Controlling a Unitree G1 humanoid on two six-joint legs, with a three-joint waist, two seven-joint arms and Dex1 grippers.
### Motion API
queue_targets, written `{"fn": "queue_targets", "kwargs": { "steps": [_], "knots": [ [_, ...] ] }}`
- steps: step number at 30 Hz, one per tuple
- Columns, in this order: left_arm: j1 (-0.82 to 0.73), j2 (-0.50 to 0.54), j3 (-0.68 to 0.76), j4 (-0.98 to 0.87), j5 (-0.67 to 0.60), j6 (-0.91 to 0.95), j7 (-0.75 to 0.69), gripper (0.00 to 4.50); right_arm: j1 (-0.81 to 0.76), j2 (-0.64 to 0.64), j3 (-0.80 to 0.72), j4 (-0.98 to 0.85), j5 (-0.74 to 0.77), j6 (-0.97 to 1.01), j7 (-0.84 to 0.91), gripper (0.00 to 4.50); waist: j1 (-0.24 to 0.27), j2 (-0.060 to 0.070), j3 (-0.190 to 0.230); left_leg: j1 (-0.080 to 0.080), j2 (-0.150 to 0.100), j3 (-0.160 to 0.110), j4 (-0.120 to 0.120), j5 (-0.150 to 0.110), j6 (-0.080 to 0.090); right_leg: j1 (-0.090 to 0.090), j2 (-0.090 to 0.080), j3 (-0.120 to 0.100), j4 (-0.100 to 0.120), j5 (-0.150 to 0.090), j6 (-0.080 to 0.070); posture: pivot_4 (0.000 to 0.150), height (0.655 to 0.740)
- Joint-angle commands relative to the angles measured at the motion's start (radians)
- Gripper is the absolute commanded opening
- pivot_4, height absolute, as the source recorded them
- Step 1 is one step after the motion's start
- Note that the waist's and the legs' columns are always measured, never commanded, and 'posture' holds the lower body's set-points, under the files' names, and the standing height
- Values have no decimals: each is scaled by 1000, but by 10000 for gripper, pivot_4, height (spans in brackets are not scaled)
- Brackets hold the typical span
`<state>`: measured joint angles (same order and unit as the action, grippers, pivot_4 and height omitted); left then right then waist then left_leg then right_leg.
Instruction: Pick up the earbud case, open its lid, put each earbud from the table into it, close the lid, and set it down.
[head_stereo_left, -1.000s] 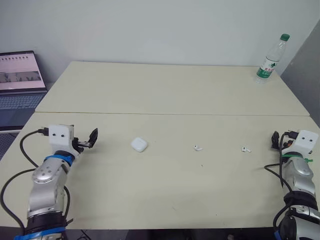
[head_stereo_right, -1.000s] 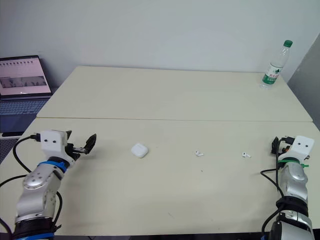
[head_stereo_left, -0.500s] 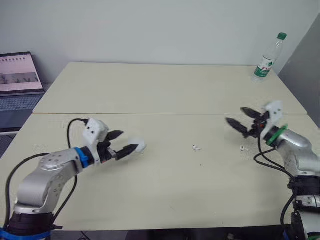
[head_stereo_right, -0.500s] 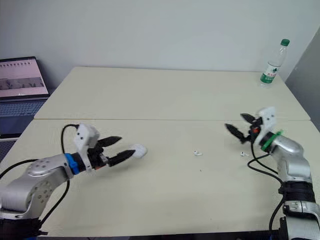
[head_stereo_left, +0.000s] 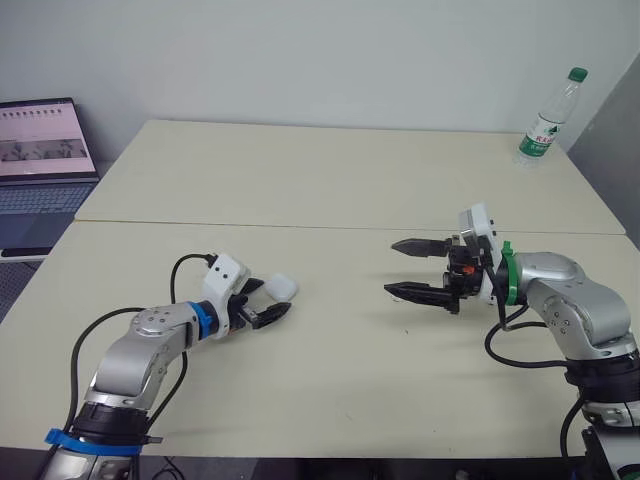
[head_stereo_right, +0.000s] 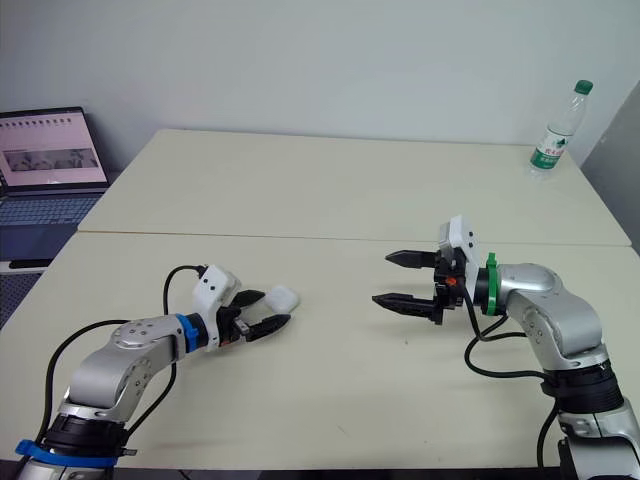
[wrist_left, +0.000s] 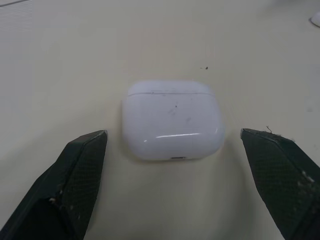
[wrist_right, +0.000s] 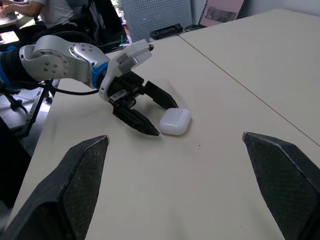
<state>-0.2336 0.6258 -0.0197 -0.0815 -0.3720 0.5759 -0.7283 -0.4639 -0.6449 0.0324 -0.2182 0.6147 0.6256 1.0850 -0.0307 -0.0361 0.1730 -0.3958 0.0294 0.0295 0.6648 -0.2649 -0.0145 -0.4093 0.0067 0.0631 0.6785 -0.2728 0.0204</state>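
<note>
The white earbud case (head_stereo_left: 283, 289) lies on the table with its lid shut. My left gripper (head_stereo_left: 270, 300) is open around it, one black finger (wrist_left: 80, 170) on each side with a gap to the case (wrist_left: 172, 120). My right gripper (head_stereo_left: 390, 267) is open well above the table at centre right, pointing toward the case, nothing between its fingers. Its lower finger and arm cover the spots where the earbuds lay. The right wrist view looks across at the case (wrist_right: 175, 121) and the left gripper (wrist_right: 164, 118). A small white rounded bit (wrist_left: 316, 19) shows beyond the case, maybe an earbud.
A laptop (head_stereo_left: 40, 150) stands open off the table's far left corner. A water bottle (head_stereo_left: 545, 118) stands at the far right corner. A seam (head_stereo_left: 330, 226) crosses the table behind both grippers. A seated person (wrist_right: 45, 10) shows in the background behind the left arm.
The left gripper has closed in on the case and now straddles it. The right arm has swung left and risen over the earbuds' area, still open. The camera shifted slightly.
</note>
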Motion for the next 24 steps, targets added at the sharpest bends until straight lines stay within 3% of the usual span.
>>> {"fn": "queue_targets", "kwargs": {
  "steps": [1,4,7,10,11,17,19,24],
  "knots": [
    [-22,-19,-23,17,41,-39,10,44633,-13,-21,-13,-61,25,13,8,45000,0,0,0,0,0,0,0,0,0,0,0,0,0,0,0,1500,7400],
    [-29,-32,-28,45,71,-73,9,44633,-14,-26,-16,-81,35,29,8,45000,0,0,0,0,0,0,0,0,0,0,0,0,0,0,0,1500,7400],
    [-16,-32,-30,47,79,-79,-9,38885,-13,-29,-22,-84,23,12,4,45000,0,0,0,0,0,0,0,0,0,0,0,0,0,0,0,1500,7400],
    [10,-22,-28,31,81,-80,-28,29237,-11,-37,-29,-76,19,9,6,45000,0,0,0,0,0,0,0,0,0,0,0,0,0,0,0,1500,7400],
    [14,-21,-26,31,82,-79,-29,27841,-11,-39,-30,-74,17,7,6,45000,0,0,0,0,0,0,0,0,0,0,0,0,0,0,0,1500,7400],
    [8,-27,-18,26,97,-112,-29,27849,-6,-38,-26,-64,3,-10,-1,45000,0,0,0,0,0,0,0,0,0,0,0,0,0,0,0,1500,7400],
    [-31,-44,-7,29,117,-209,-16,27849,-9,-33,-20,-53,-10,-16,-9,45000,0,0,0,0,0,0,0,0,0,0,0,0,0,0,0,1500,7400],
    [-190,-43,-7,117,274,-681,15,27849,-67,33,-49,8,52,70,-80,45000,3,-2,1,-2,0,-2,3,0,0,-1,0,-2,1,1,-1,1500,7400]
  ]
}}
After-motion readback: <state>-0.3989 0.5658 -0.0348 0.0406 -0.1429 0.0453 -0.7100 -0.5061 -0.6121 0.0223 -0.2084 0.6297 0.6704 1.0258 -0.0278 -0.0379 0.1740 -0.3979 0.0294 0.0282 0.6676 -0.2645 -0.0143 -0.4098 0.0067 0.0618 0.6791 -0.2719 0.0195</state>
